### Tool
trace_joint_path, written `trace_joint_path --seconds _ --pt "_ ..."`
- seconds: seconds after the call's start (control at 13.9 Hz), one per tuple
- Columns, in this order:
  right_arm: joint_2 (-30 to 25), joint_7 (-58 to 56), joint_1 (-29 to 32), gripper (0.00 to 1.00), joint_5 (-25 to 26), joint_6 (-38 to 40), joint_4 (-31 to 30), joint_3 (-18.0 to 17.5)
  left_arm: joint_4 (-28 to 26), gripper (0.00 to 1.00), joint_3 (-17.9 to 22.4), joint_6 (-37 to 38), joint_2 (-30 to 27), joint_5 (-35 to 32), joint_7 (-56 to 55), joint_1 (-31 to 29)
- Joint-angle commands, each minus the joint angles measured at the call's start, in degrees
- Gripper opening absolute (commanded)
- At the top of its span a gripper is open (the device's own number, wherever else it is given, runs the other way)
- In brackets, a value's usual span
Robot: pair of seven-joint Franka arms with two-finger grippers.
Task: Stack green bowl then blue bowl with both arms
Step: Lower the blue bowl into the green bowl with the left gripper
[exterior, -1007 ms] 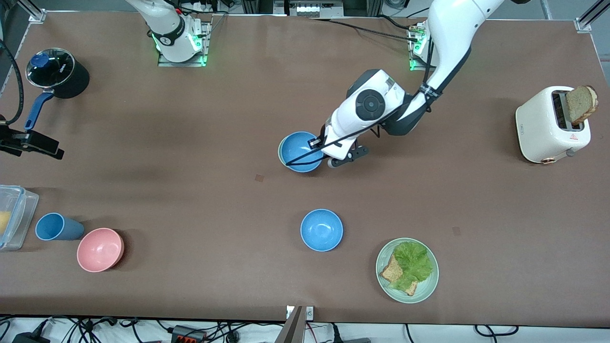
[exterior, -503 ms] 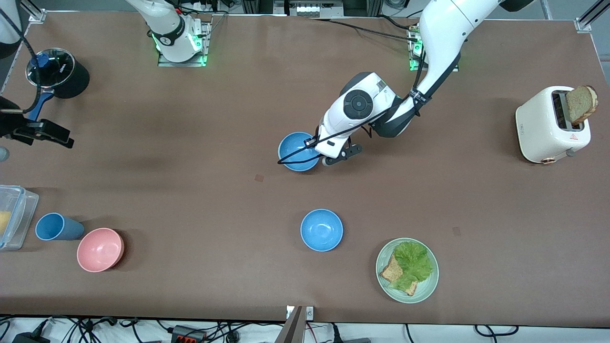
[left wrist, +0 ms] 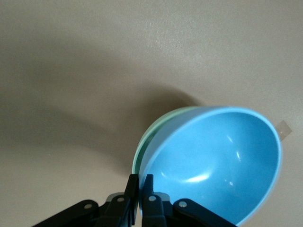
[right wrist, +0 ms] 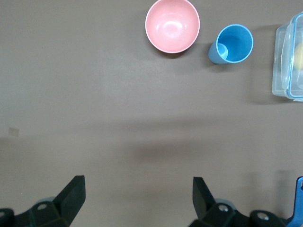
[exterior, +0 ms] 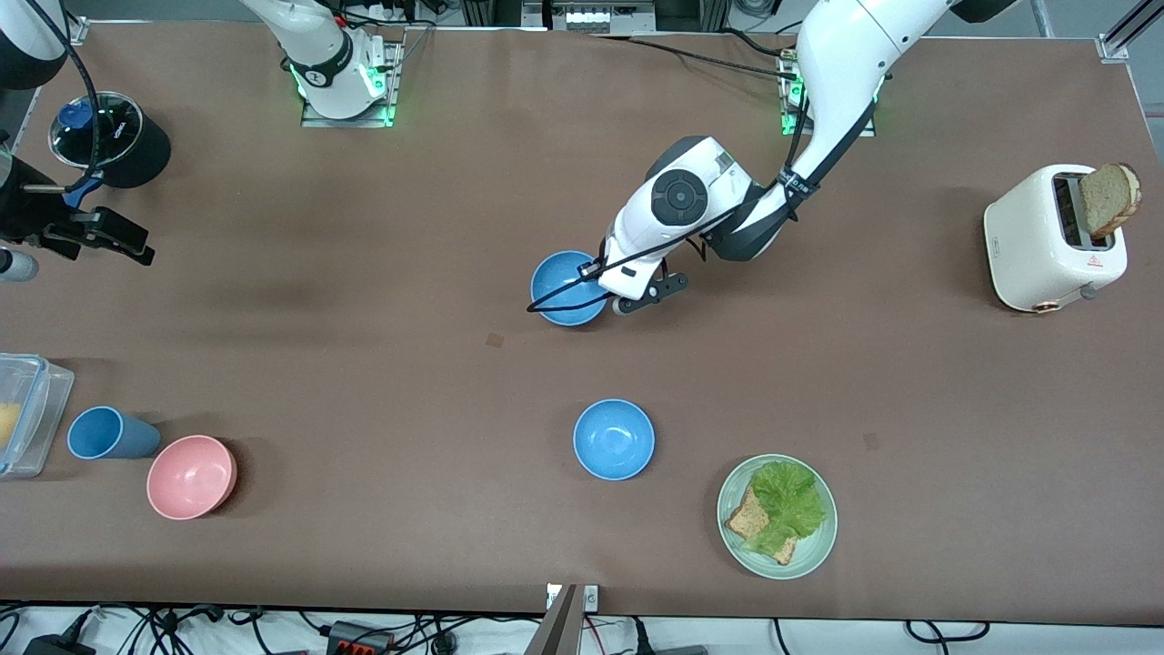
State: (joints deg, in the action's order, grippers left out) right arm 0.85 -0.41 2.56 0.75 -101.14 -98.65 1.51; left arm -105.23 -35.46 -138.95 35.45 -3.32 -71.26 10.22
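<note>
The blue bowl (left wrist: 218,165) in my left claw (left wrist: 140,187) looks like smooth, glossy plastic with highlights inside; the green bowl (left wrist: 156,130) beneath is duller, the table (left wrist: 71,71) matt.

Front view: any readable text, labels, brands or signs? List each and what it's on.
Pot lid: a short white word, too small to read.
Toaster: a red triangular warning sign on the side that faces the camera, and a small dark mark near its end toward the bowls, unreadable.
Bowls, cup, plate and both wrist views: no text.
</note>
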Motion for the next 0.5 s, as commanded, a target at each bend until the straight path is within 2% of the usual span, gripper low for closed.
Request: trace_joint_path --seconds 0.0,0.29,0.43 --pt "-0.32 -1.70 -0.09 1.00 0.48 0.15 1.09 0.16 -0.15 0.25 0.48 -0.27 -0.73 -1.42 -2.39 0.16" --pt "-0.32 -2.93 -0.18 1.00 0.48 1.03 1.09 0.07 0.55 0.28 0.22 0.34 -1.78 -1.42 -3.09 -1.77" --pt "-0.24 -2.85 -0.18 1.00 0.48 1.03 1.09 0.07 2.39 0.29 -0.31 3.83 -2.31 -1.42 -2.92 -3.53"
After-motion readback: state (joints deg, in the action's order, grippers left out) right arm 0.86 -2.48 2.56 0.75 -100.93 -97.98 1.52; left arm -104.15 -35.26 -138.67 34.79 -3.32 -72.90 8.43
